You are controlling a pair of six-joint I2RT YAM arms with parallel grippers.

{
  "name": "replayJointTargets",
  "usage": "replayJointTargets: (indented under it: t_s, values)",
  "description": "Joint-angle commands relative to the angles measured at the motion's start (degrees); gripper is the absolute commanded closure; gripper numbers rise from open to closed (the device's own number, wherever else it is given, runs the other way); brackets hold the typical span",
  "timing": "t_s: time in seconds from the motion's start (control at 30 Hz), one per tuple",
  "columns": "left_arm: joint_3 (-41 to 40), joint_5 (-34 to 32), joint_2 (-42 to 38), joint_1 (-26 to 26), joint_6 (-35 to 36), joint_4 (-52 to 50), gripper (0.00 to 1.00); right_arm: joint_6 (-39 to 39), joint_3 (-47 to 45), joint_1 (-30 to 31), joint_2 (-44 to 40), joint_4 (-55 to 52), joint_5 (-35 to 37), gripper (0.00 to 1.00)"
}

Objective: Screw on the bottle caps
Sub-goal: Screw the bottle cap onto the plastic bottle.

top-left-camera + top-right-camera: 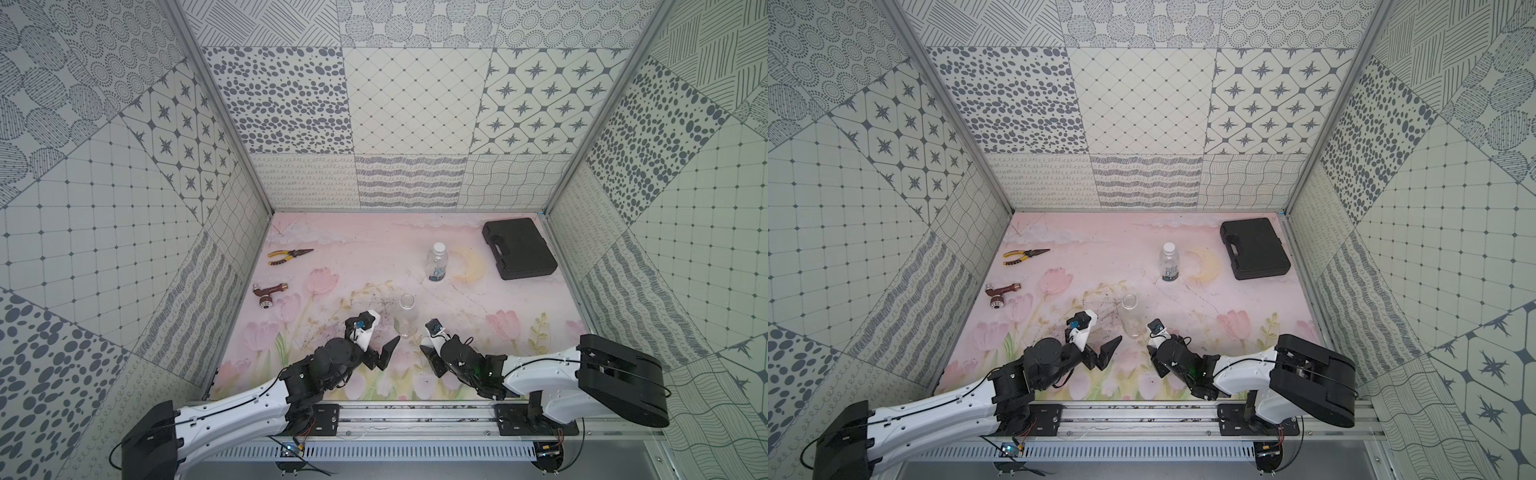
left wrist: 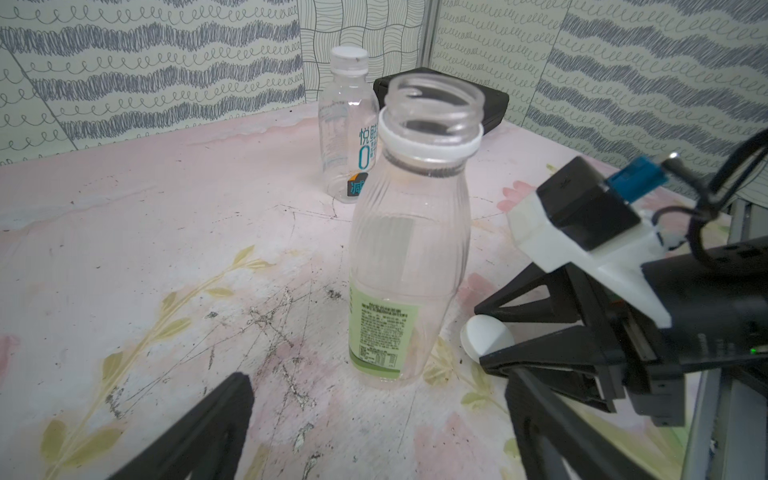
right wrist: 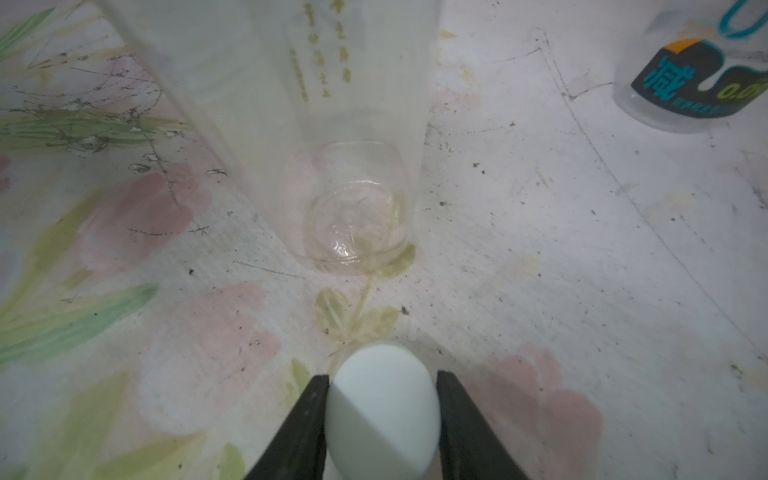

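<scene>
A white cap (image 3: 382, 415) is clamped in the right gripper (image 3: 382, 376) beside the uncapped green-label bottle (image 2: 409, 257); the left gripper (image 1: 383, 353) is held wide open to its left.

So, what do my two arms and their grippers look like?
The left arm and right arm: white shell links, black joints and base housings, thin black cables running along them. The left gripper and right gripper each have two black, triangular, open-framed fingers. A white camera mount with a blue plug sits on each wrist.
</scene>
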Motion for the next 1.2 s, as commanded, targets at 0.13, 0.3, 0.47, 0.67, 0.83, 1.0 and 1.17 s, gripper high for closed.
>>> replayJointTargets:
  t_s: [0.13,0.3,0.47,0.67,0.83,1.0,1.17]
  values:
    - [0.1,10.7,12.0,4.8,2.8,22.1,0.00,1.4,0.0,-0.4,-3.3,-3.9,0.6,0.68]
    - [1.6,13.1,18.2,6.1,3.4,26.8,0.00,2.1,0.1,-0.5,-4.6,-6.1,0.2,0.67]
    - [3.3,14.2,24.4,6.5,3.7,32.2,0.00,1.9,-0.1,-0.6,-6.7,-7.9,0.3,0.67]
    - [5.5,13.9,29.8,7.0,4.8,34.9,0.02,1.9,-0.2,-0.9,-9.2,-9.9,0.2,0.66]
    - [6.7,14.7,32.1,7.2,5.5,35.5,0.08,2.0,-0.1,-1.1,-11.1,-12.1,0.4,0.65]
    - [7.0,15.3,32.8,7.3,5.7,35.4,0.15,2.3,0.3,-1.5,-13.6,-15.0,0.6,0.64]
    - [7.3,15.7,32.9,7.3,5.7,34.7,0.20,2.0,1.2,-1.6,-16.7,-18.6,1.1,0.64]
